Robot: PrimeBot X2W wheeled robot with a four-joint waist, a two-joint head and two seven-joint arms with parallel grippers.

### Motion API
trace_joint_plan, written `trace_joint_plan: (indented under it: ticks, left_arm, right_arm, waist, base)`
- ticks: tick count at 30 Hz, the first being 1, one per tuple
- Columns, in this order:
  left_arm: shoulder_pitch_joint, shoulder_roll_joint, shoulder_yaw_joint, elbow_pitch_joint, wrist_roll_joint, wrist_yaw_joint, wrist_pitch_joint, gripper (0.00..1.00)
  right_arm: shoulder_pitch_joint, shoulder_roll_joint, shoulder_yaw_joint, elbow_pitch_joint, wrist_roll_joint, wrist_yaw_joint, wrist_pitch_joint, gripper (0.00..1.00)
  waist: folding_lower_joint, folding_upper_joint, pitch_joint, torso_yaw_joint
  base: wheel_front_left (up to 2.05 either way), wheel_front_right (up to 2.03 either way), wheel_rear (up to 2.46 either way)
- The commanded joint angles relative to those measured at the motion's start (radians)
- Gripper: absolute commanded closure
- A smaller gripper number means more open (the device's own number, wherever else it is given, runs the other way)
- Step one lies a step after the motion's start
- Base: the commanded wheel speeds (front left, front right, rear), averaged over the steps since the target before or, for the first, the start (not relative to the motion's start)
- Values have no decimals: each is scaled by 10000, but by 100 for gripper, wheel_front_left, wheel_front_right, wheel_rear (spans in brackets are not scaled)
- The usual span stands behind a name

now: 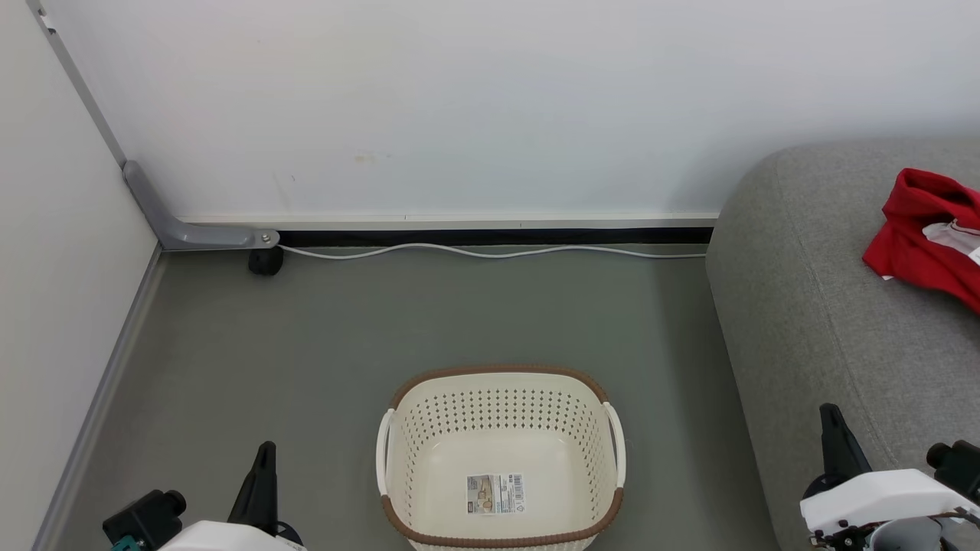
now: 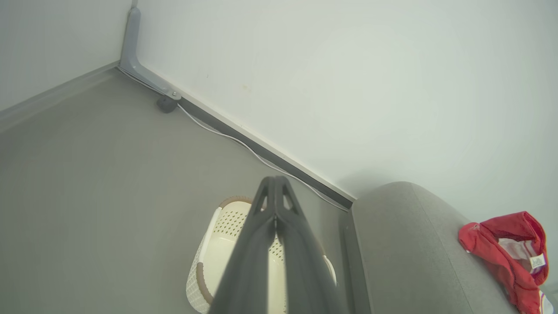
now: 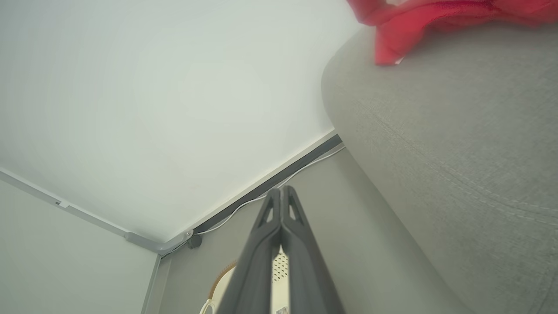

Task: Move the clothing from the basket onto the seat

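Fingers [image 2: 253,253] of the left gripper [image 2: 275,179] and right gripper [image 3: 281,189] are pressed together, holding nothing.

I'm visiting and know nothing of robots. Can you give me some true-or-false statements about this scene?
1. The red shirt lies on the grey seat. True.
2. The basket holds towels. False: only a paper label is on its bottom.
3. Both pairs of fingers are spread wide. False: the left fingers and right fingers are closed, holding nothing.
4. A white cable trails beyond the basket. True.
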Motion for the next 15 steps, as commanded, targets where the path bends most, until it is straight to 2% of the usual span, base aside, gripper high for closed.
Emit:
trace_joint_plan:
  ticks: [1,15]
  left_arm:
    - [-517,150,191,-347,-351,-30,98,100]
    - [-599,170,355,-612,-2053,-41,539,100]
  right_arm:
    - [-191,-126,7,-390,345,13,70,100]
    - [-128,-122,-96,-767,2034,17,502,100]
  waist:
    - [-1,0,4,-3]
    - [-1,0,37,-35]
  base:
    - [0,0,0]
    - [0,0,0]
